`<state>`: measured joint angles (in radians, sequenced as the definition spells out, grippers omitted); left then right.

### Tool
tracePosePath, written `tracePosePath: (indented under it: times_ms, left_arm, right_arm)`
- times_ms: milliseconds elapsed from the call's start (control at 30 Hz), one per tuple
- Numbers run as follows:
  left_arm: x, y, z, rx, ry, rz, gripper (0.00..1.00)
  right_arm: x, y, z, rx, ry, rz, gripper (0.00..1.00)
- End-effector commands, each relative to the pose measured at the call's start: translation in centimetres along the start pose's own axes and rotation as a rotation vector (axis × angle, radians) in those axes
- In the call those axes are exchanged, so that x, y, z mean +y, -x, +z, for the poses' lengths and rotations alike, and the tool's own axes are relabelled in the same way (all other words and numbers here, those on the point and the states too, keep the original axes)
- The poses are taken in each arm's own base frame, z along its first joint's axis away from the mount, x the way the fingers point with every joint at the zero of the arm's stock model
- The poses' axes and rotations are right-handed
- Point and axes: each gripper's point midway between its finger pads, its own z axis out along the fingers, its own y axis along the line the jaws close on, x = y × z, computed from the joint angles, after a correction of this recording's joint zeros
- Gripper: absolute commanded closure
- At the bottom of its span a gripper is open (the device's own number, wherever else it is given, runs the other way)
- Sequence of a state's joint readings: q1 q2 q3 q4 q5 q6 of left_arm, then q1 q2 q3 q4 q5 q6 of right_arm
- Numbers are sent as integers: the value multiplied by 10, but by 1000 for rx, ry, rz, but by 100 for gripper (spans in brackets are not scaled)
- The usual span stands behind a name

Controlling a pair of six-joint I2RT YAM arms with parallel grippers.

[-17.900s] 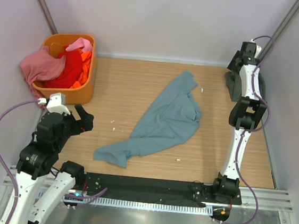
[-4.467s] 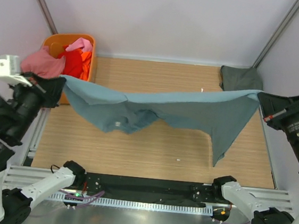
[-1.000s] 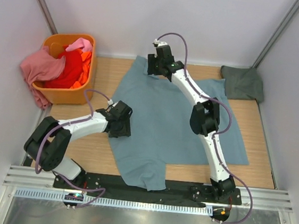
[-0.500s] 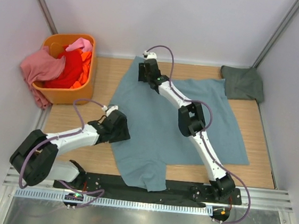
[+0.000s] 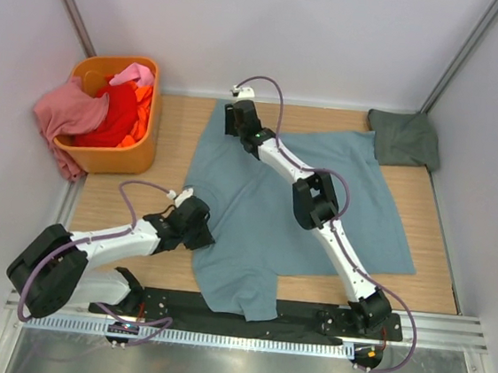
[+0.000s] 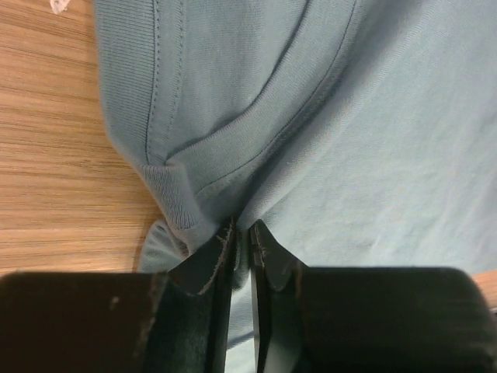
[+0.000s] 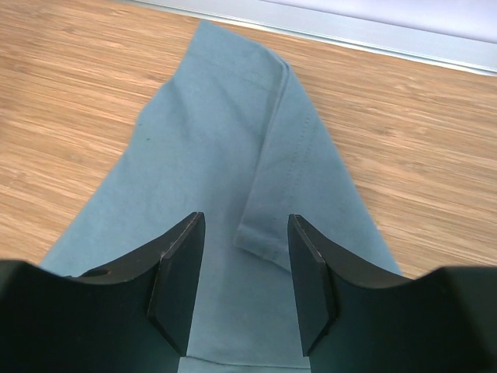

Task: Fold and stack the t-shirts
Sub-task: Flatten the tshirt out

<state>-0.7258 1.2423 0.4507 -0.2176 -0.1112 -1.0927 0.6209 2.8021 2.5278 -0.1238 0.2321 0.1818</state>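
Observation:
The large blue-teal t-shirt (image 5: 381,200) lies spread flat across the wooden table. My left gripper (image 5: 198,226) sits low at the shirt's left edge. In the left wrist view the left gripper (image 6: 241,227) is shut on a fold of the blue-teal t-shirt (image 6: 373,155) beside its ribbed collar (image 6: 175,198). My right gripper (image 5: 231,116) reaches to the shirt's far left corner. There the right gripper (image 7: 245,225) hangs open above a folded-over sleeve (image 7: 303,179), holding nothing. A dark grey-green t-shirt (image 5: 405,139) lies folded at the far right. The pink (image 5: 70,110), red (image 5: 114,117) and orange (image 5: 142,104) t-shirts lie heaped at the far left.
The orange plastic basket (image 5: 118,159) stands at the far left against the wall and holds the heaped shirts; the pink one hangs over its left rim. Bare wood (image 5: 141,193) shows between the basket and the spread shirt. Walls close in the table on three sides.
My left gripper slid toward the near edge along the shirt's left side and closed on the cloth. My right gripper moved left along the far edge to the shirt's corner.

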Motion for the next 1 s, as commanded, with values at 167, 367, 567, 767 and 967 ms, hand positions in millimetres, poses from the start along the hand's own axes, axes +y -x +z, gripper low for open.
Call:
tracePosePath:
  times_ms: [167,367,567,767,967]
  left_arm:
    - [106,-71,-15,262,362,60,88]
    - [105,-69,-21,254,363,52,91]
    - [103,-66,-28,229,356,38,92]
    - [105,-65,-29,221,375,43,93]
    - [106,-63,-28,218,393,57,94]
  right_arm:
    - [-8,11,1,-33,-28,-29,50]
    - [-5,6,2,-6,-13,-24,56]
    - [-1,-6,-2,50,6,-1,56]
    - [16,-3,-11,54,62,-23,46]
    - [23,-5,-17,62,57,-58,50]
